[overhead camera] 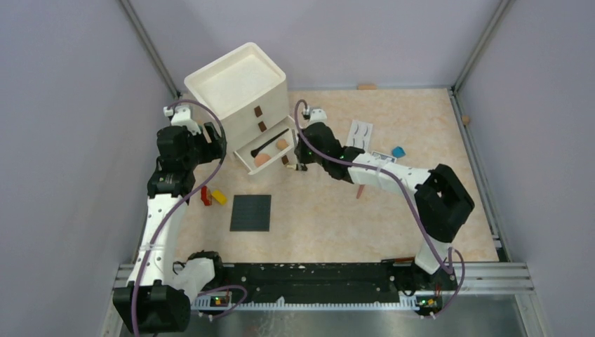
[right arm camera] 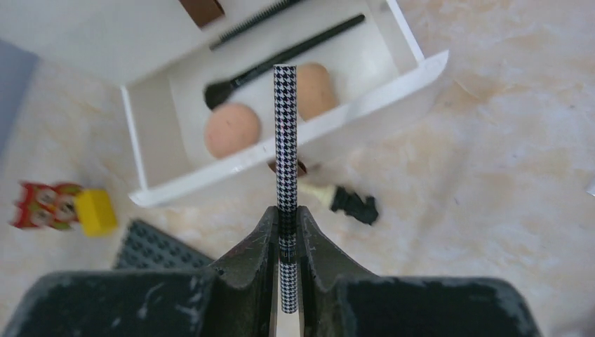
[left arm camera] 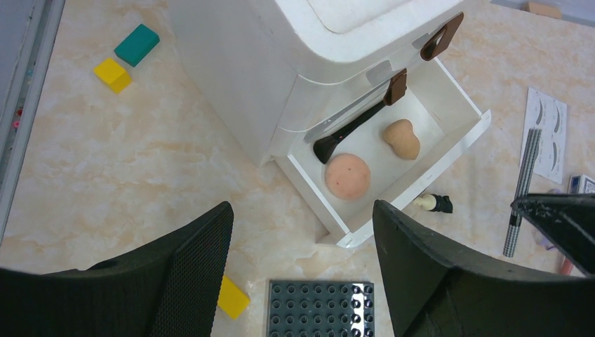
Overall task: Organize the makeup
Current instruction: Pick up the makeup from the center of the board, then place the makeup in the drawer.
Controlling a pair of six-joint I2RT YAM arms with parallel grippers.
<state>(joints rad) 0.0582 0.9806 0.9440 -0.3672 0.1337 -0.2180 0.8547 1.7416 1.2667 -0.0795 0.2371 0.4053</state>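
The right claw (right arm camera: pixel 285 217) is clamped on a houndstooth pencil (right arm camera: pixel 285 140) — its free end pointing toward the open drawer (right arm camera: pixel 210 172), where a round puff (right arm camera: pixel 232 130), a second sponge (right arm camera: pixel 313 88) and a dark brush (right arm camera: pixel 281 56) lie. The left claw (left arm camera: pixel 302 210) gapes wide (nothing in it) — above the surface (left arm camera: pixel 105 161) beside that drawer.

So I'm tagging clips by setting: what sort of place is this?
Probably a lab test cell, not a home: plain grey panel walls framed by metal posts, a mounting rail, and a staged white drawer unit.
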